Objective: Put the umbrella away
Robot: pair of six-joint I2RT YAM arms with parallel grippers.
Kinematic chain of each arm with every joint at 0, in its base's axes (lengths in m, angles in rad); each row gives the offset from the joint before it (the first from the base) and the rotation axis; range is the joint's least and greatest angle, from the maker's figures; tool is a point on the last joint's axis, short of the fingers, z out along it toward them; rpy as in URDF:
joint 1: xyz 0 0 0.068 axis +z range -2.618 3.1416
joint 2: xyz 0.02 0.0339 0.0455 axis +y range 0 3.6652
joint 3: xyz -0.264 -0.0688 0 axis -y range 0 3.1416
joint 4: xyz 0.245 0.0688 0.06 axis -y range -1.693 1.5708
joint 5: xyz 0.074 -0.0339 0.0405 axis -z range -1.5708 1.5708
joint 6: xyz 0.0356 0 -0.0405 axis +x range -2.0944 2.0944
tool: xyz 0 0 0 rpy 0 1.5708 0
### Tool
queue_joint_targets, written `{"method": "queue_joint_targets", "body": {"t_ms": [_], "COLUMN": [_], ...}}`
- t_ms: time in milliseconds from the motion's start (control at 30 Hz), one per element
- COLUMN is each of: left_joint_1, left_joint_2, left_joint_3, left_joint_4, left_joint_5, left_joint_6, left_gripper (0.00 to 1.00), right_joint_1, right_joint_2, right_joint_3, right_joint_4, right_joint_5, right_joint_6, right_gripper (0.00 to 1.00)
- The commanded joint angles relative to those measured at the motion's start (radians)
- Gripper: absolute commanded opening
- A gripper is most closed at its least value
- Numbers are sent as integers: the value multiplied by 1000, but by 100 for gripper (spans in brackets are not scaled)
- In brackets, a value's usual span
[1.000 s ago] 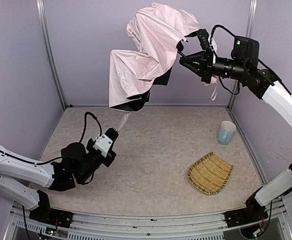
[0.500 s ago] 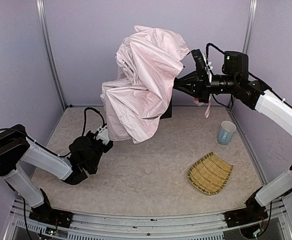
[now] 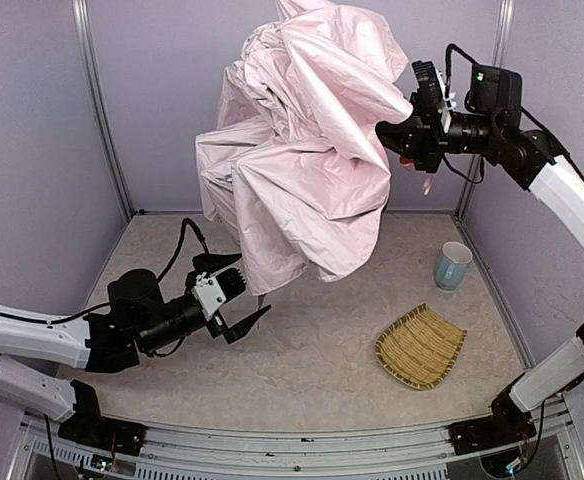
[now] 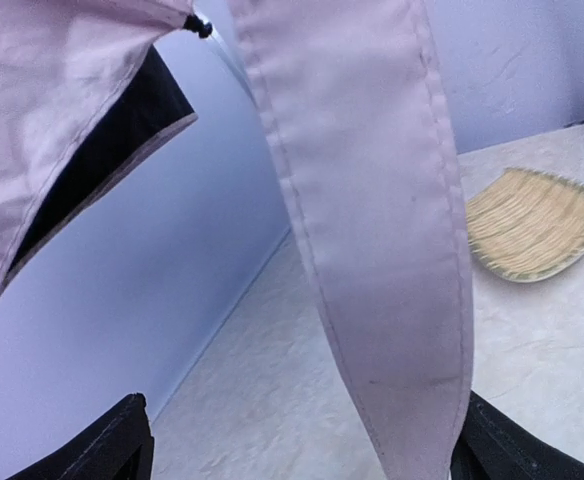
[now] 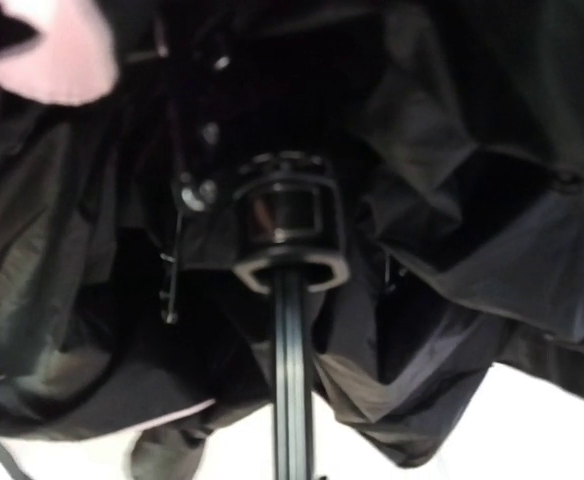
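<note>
Two hands, one grip. From above, your right hand is clamped on the umbrella, which hangs loosely bunched in the air, well above the surface. Your left hand sits low beneath it, jaws spread, holding nothing. Left wrist: a pink strap dangles between your fingers. Right wrist: only black lining and shaft ahead of the hand. You're mid-gathering, I judge. Next, catch that strap and bind the canopy.
</note>
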State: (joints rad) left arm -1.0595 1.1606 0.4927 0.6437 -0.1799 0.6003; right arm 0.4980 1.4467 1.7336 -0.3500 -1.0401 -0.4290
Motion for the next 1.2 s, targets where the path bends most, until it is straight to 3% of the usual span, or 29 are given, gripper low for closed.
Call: {"method": "queue_joint_targets", "body": {"t_ms": [0,67,167,467,667,967,1033,1067,1133,1167], "left_joint_1": [63,106,148,165,167,165,162,162,163,165], "left_joint_2": [-119,-160,-186,-44,74,279,306,313,311,300], "left_joint_3": [-7,-22,-36,37,67,173,185,190,178,161], "left_joint_4": [-201,-191,-166,-93,123,282,302,298,288,289], "left_joint_5": [427,584,691,837,768,923,960,972,986,983], "left_joint_6": [-134,-169,-194,-251,-374,-489,-504,-507,-507,-505], "left_gripper": [99,99,99,99,99,96,81,63,15,0], "right_joint_1": [-10,-10,-10,-10,-10,-10,-10,-10,-10,-10], "right_joint_2": [43,52,56,106,140,164,166,166,160,156], "right_joint_3": [118,151,176,281,332,353,353,354,352,351], "right_joint_4": [-178,-219,-226,-249,-260,-239,-235,-235,-242,-250], "right_joint_5": [-68,-73,-75,-108,-124,-125,-128,-127,-121,-114], "right_joint_6": [-150,-177,-184,-189,-190,-176,-166,-164,-169,-175], "right_gripper": [0,0,0,0,0,0,0,0,0,0]}}
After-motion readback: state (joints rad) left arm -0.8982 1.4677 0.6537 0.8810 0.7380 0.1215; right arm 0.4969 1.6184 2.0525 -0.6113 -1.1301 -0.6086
